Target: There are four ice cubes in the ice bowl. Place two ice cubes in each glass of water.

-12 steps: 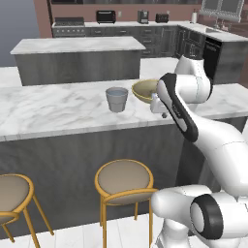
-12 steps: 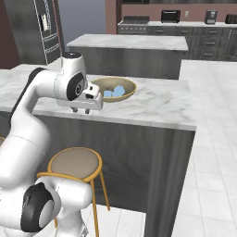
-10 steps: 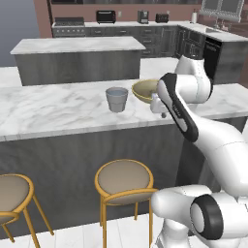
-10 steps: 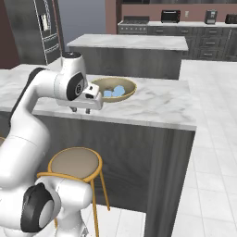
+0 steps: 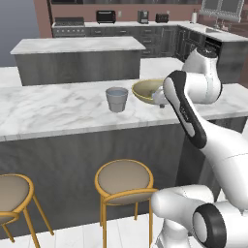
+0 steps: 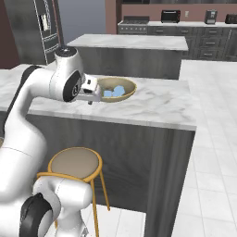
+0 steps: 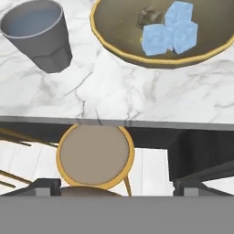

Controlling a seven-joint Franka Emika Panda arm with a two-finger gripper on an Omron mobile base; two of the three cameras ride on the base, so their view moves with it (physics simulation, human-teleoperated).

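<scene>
One translucent grey-blue tapered glass tumbler [image 5: 116, 99] can be counted in the pictures; it stands on the white marble counter [image 5: 58, 109], left of centre in the left base view and at the upper left of the hand view. It is wider at the rim than at the base. Just beside it, apart from it, sits one wide shallow olive-tan bowl [image 7: 119, 41] with a dull yellow rim, at the upper right of the hand view. Inside the bowl lie pale light-blue translucent ice cubes [image 7: 170, 33], bunched together and touching; three can be made out, and whether a fourth hides behind them cannot be told. A small dark patch lies next to them on the bowl floor. The white arm's gripper [image 6: 91, 94] hangs at the near edge of the bowl, its jaws spread wide with nothing between them. Two round tan stools with yellow metal frames [image 5: 124, 180] stand below the counter.
</scene>
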